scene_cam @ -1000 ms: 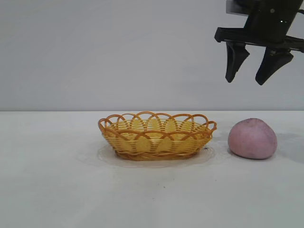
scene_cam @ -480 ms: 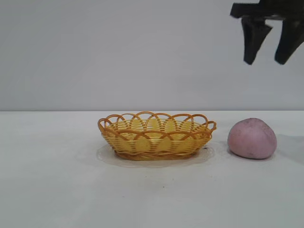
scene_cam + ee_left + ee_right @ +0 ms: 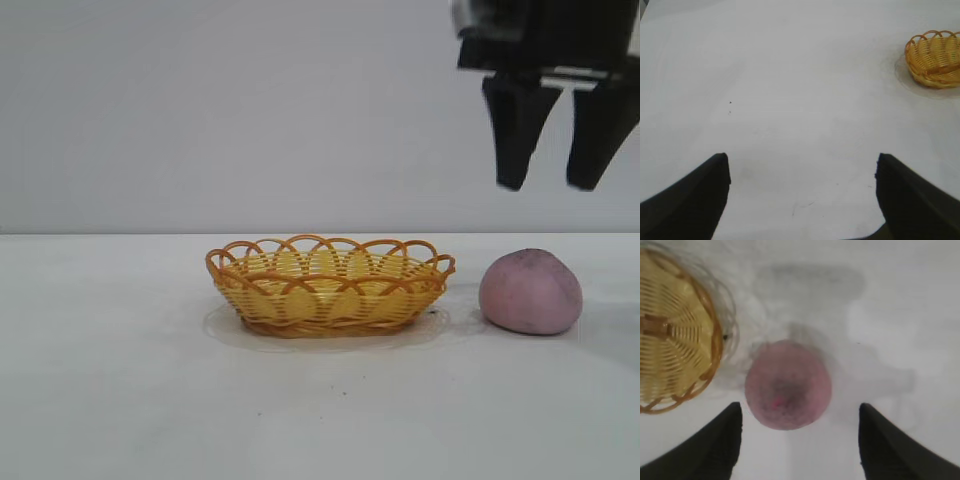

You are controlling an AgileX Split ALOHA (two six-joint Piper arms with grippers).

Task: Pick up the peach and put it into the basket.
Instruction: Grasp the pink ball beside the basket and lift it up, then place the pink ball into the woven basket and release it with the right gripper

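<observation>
peach (image 3: 530, 291) on the table just right of the basket (image 3: 330, 286), untouched | our right gripper (image 3: 556, 185) above it, fingers apart, empty | our left gripper (image 3: 802, 200) parked, spread | grasp, transfer remain

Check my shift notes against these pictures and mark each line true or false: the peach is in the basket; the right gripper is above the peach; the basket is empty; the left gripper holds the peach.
1. The peach is in the basket. False: it sits on the table beside the basket, apart from it.
2. The right gripper is above the peach. True: it points down, open, not touching it.
3. The basket is empty. True.
4. The left gripper holds the peach. False: it is open over bare table, away from the peach.
</observation>
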